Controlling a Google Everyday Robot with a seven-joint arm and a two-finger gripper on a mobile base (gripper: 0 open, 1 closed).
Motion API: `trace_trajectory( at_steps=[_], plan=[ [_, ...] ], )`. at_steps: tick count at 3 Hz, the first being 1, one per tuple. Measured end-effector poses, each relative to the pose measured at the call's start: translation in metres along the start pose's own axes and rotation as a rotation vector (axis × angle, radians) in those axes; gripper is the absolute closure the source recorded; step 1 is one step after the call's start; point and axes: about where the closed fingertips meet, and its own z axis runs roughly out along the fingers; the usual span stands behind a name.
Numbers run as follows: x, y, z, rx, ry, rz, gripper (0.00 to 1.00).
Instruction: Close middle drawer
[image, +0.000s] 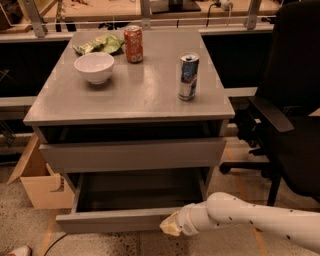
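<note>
The one camera is looking down from up high and quite near, facing the worktop (135, 100) and the open middle drawer (107, 220) under it. The pincer (171, 225) is showing low, at that drawer's front.
</note>
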Motion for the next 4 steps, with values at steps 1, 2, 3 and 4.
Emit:
trace_trajectory(
  at_steps=[1, 2, 3, 4],
  plan=[
    [-0.032, -0.012, 0.005, 0.038, -0.054, -0.058, 1.0],
    [-0.069, -0.022, 0.015, 0.043, -0.101, -0.134, 1.0],
    [-0.102, -0.029, 0.03, 0.031, -0.13, -0.203, 1.0],
    [-0.136, -0.031, 0.048, 0.009, -0.159, -0.279, 1.0]
  ],
)
